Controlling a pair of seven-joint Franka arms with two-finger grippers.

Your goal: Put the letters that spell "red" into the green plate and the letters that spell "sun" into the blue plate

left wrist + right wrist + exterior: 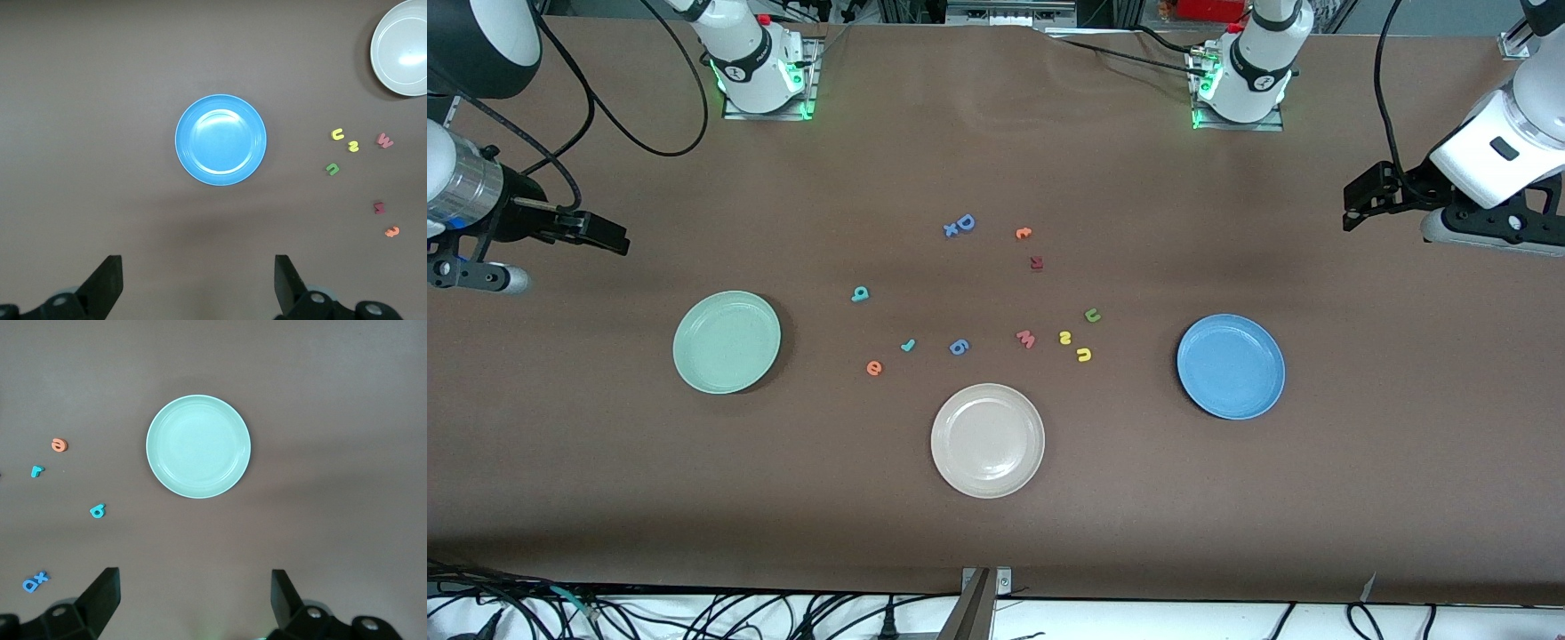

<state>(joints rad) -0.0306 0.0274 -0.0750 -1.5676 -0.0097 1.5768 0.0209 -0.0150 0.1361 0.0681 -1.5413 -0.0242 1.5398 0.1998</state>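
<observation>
The green plate lies toward the right arm's end and the blue plate toward the left arm's end. Between them lie the teal d, teal r, orange e, yellow s, yellow u and green n. My right gripper hangs open over bare table beside the green plate. My left gripper hangs open over bare table beside the blue plate.
A beige plate sits nearest the front camera. Other letters lie among the task's: a pink w, a blue one, a dark red R, an orange one and a blue D with an x.
</observation>
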